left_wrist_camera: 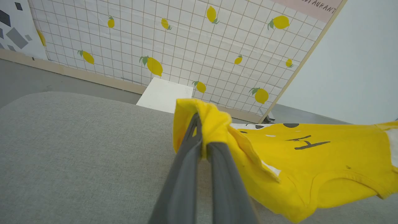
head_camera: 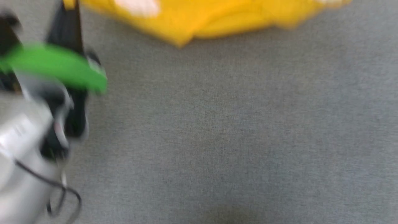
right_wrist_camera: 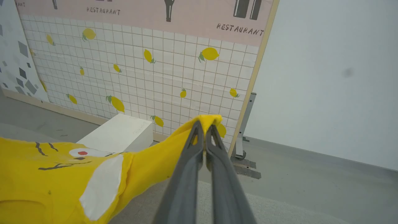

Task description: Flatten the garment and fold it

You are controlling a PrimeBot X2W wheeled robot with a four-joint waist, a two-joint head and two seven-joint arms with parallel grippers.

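Left gripper (left_wrist_camera: 200, 137) and right gripper (right_wrist_camera: 205, 129) pinch the garment (left_wrist_camera: 326, 155); right wrist view shows its red dot (right_wrist_camera: 82, 152).

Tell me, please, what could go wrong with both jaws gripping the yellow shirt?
Each pair of jaws is shut on only a small pinch of the shirt; pulling taut might slip it free. Cloth folds under near the left jaws, so laying it down could trap a crease.
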